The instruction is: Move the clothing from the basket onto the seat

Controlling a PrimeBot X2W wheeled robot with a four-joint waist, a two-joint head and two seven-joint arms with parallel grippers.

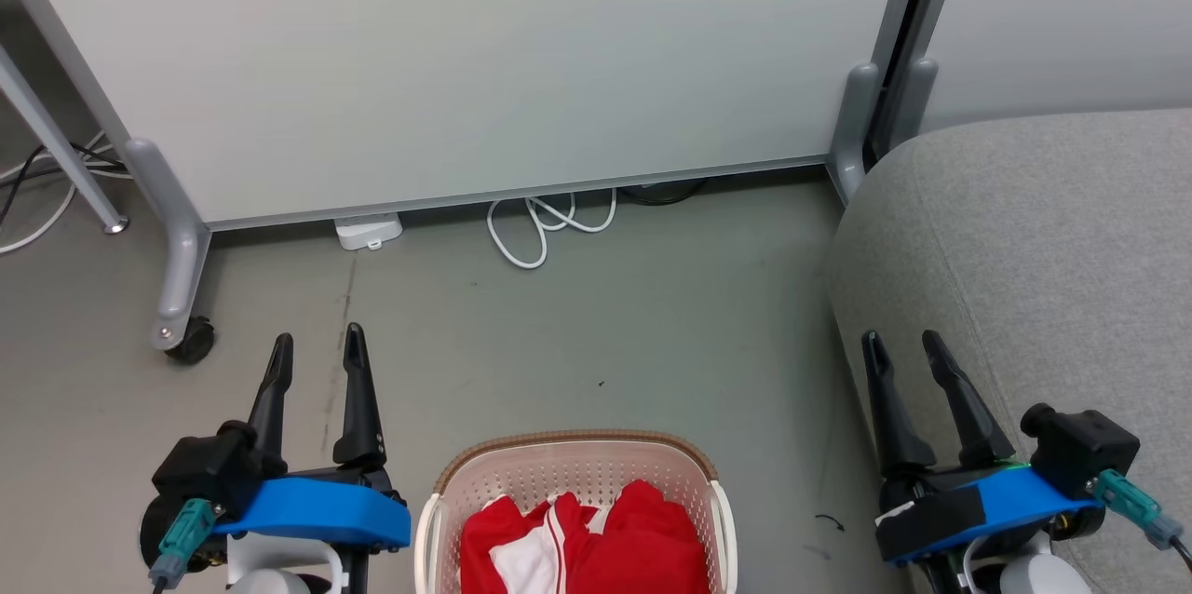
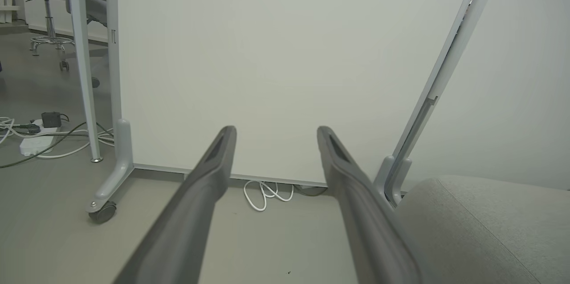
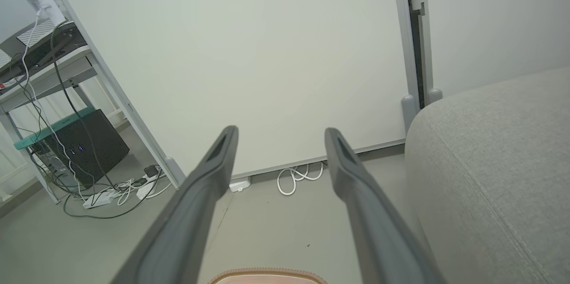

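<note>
Inside one basket [image 1: 575,441] lie two red garments [image 1: 644,533].

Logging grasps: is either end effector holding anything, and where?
Nothing is held: left end effector and right end effector are open; clothing lies in the basket.

A wide matt white partition panel [image 1: 484,63] stands on grey metal feet with black castors [image 1: 182,296] over a smooth grey-green floor [image 1: 596,324]. A looped white cable [image 1: 545,226] and a small white plastic box [image 1: 369,231] lie at its base. Off to one side are a black computer tower [image 3: 84,148] and a chrome swivel stool [image 2: 49,30].
</note>
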